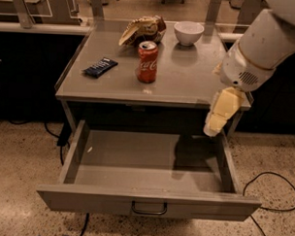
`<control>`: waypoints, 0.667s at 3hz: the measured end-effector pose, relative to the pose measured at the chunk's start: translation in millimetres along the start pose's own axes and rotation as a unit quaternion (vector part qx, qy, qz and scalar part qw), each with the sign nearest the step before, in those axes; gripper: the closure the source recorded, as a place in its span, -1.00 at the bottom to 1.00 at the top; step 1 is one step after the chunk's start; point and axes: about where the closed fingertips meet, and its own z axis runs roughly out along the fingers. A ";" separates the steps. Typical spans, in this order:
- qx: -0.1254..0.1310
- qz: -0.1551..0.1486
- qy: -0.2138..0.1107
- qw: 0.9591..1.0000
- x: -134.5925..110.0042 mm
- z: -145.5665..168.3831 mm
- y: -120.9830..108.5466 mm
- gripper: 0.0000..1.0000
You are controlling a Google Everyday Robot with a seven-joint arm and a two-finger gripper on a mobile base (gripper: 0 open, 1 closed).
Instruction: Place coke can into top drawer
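Note:
The red coke can [147,61] stands upright on the grey table top, near its middle, in front of the snack bag. The top drawer [149,200] is pulled wide open below the table; its inside shows nothing in it, and its dark loop handle [148,208] sits at the centre of the front panel. My gripper [211,127] hangs from the white arm [261,44] at the right. It points down over the table's right front corner and the drawer's right back corner. It is well to the right of the can and holds nothing.
A brown-and-tan snack bag [142,28] and a white bowl [188,32] lie at the table's back. A dark blue bar wrapper [100,67] lies at the left. Cables [274,179] run over the speckled floor on both sides.

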 end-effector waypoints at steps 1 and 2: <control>0.048 0.010 0.003 0.999 -23.1 30.3 -18.4 -1.00; 0.138 0.040 0.030 0.989 -42.0 57.5 -46.5 -1.00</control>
